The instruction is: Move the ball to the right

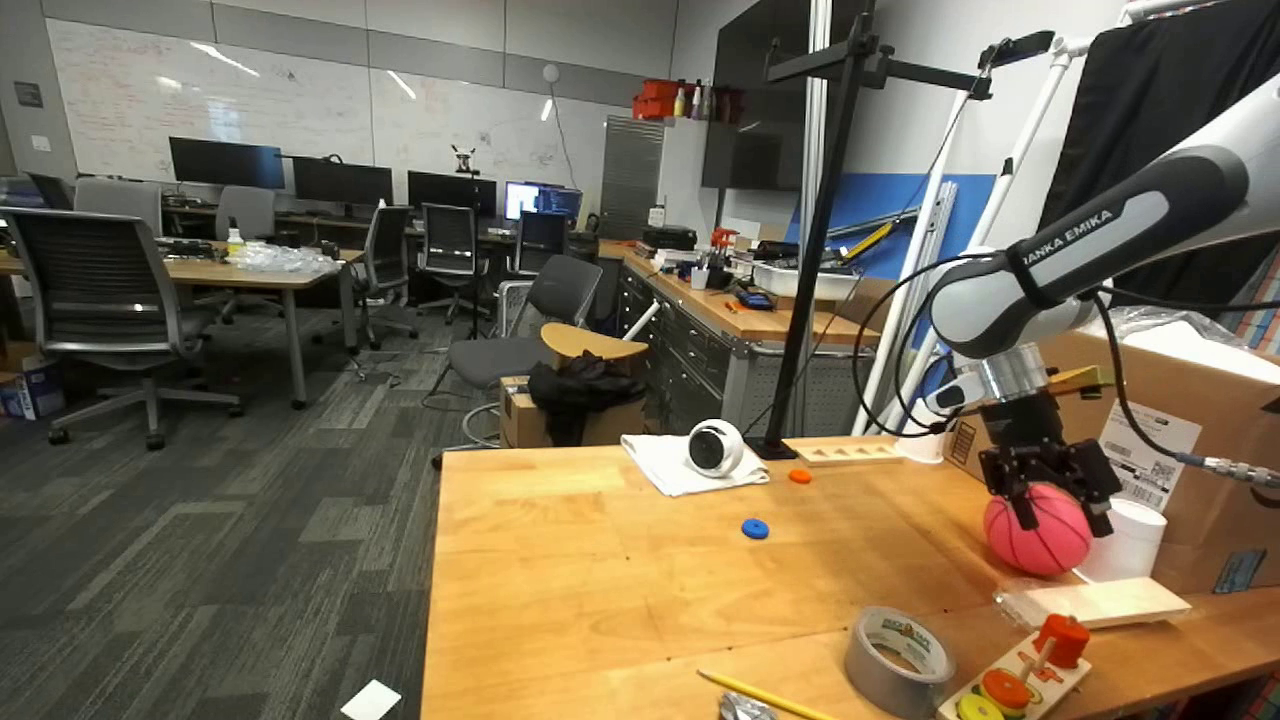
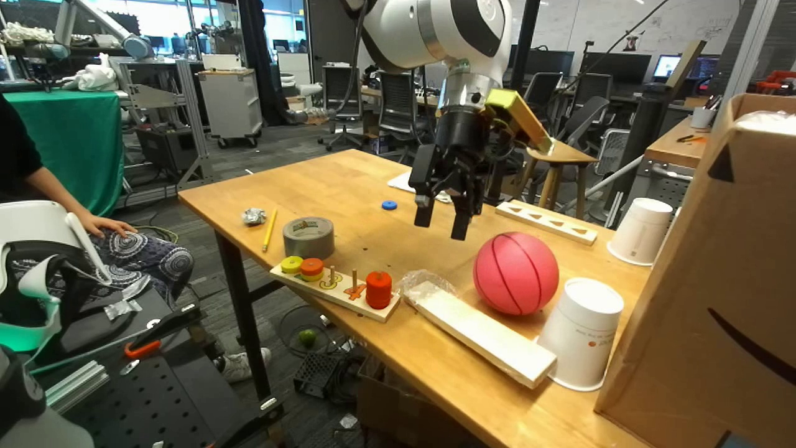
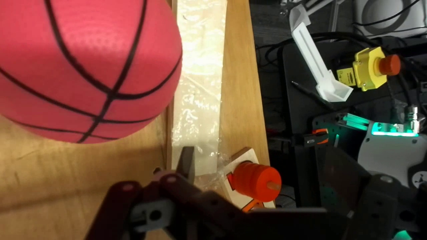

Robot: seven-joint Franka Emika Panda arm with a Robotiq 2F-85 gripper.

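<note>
The pinkish-red ball (image 1: pixel 1035 545) with dark seam lines rests on the wooden table, close to an upturned white cup. It lies between that cup and a flat wooden strip in an exterior view (image 2: pixel 516 274). My gripper (image 2: pixel 443 223) hangs above the tabletop, off to one side of the ball and higher than its middle, with its fingers spread apart and nothing between them. From the opposite side, the gripper (image 1: pixel 1062 515) overlaps the ball in the picture. In the wrist view the ball (image 3: pixel 90 66) fills the upper left, clear of the dark fingers (image 3: pixel 187 163).
White cups (image 2: pixel 581 336) and a large cardboard box (image 2: pixel 715 280) stand beside the ball. A plastic-wrapped wooden strip (image 2: pixel 479 333), a counting toy with stacked rings (image 2: pixel 348 289) and a grey tape roll (image 2: pixel 308 238) line the table edge. A blue ring (image 1: pixel 755 528) lies mid-table.
</note>
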